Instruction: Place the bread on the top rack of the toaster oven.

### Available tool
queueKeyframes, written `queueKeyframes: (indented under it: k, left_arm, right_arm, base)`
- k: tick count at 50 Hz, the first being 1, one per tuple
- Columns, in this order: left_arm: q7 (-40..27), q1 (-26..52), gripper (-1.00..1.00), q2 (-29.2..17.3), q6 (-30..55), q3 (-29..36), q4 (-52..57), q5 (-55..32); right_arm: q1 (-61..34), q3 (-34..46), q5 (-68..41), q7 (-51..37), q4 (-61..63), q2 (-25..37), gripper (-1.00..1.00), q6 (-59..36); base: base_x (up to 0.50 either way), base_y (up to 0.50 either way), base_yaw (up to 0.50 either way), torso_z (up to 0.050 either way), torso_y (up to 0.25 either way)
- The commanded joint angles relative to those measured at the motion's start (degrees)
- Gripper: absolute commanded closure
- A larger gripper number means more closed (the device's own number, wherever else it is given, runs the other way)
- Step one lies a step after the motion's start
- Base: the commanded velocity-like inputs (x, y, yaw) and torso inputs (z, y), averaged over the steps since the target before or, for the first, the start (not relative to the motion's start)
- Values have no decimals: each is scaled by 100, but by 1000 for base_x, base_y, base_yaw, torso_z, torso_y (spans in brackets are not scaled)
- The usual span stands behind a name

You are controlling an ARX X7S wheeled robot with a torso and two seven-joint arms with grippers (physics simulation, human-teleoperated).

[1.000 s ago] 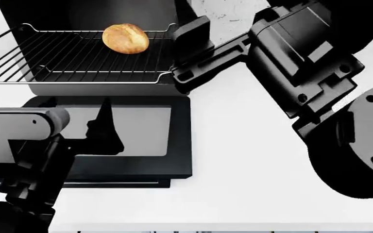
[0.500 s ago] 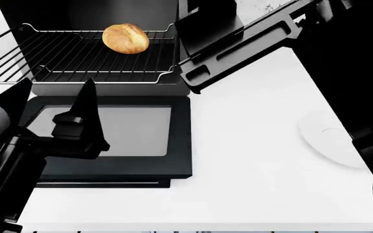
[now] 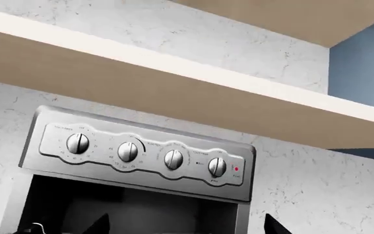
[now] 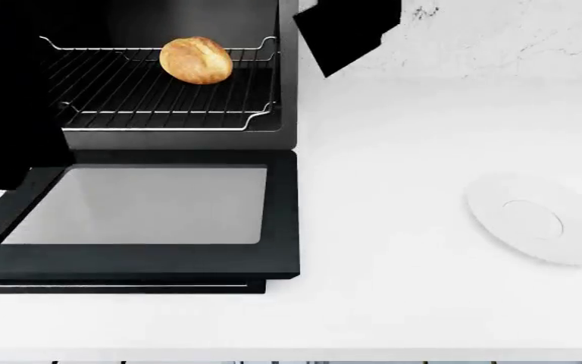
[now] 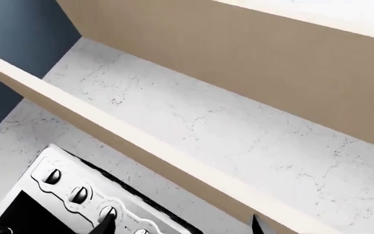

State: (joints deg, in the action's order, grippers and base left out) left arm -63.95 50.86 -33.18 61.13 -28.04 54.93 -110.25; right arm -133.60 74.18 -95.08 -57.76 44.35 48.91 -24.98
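Observation:
The bread (image 4: 196, 60) lies on the top rack (image 4: 160, 102), which is slid partly out of the toaster oven (image 4: 286, 91). The oven's glass door (image 4: 154, 205) lies dropped open on the counter. In the left wrist view my left gripper (image 3: 185, 229) shows only two fingertips, wide apart and empty, facing the oven's knob panel (image 3: 141, 156) from a distance. In the right wrist view my right gripper (image 5: 180, 228) is also open and empty, raised high near the knob panel (image 5: 76, 195). Both are well away from the bread.
A flat white plate (image 4: 533, 218) sits on the white counter at the right. Part of my left arm (image 4: 8, 98) is a dark mass beside the oven's left side. Part of my right arm (image 4: 347, 26) shows at the top. Wooden shelves (image 3: 174, 92) hang above the oven.
Both arms have lifted up and back, mostly out of the head view. The plate, hidden before, now shows. The bread and rack have not moved.

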Motion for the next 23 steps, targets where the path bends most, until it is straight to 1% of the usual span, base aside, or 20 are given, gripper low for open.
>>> queueKeyframes:
  k: [1,5,9,12,23]
  left_arm:
    - [-550,1086,-100,-255,-634,180,-307,-269]
    - [-723,1385,-100,-285,-744,357,-483,-233]
    - [-925,1944,-100,-344,-910,565,-682,-185]
    - [-1025,2203,-100,-376,-992,665,-790,-176]
    - [-1188,3043,-100,-574,-1204,818,-1230,-48]
  right_arm:
    - [-29,-826,-21,287,-203,-305,-100,-630]
    - [-49,-1035,-70,311,-328,-396,-100,-850]
    - [-53,-1266,-68,392,-452,-487,-100,-1055]
    - [-72,-1407,-47,439,-509,-539,-100,-1152]
    - [-61,-2039,53,637,-827,-916,-100,-1851]
  base:
    - [0,0,0,0,0]
    - [0,0,0,0,0]
    - [0,0,0,0,0]
    - [0,0,0,0,0]
    - [0,0,0,0,0]
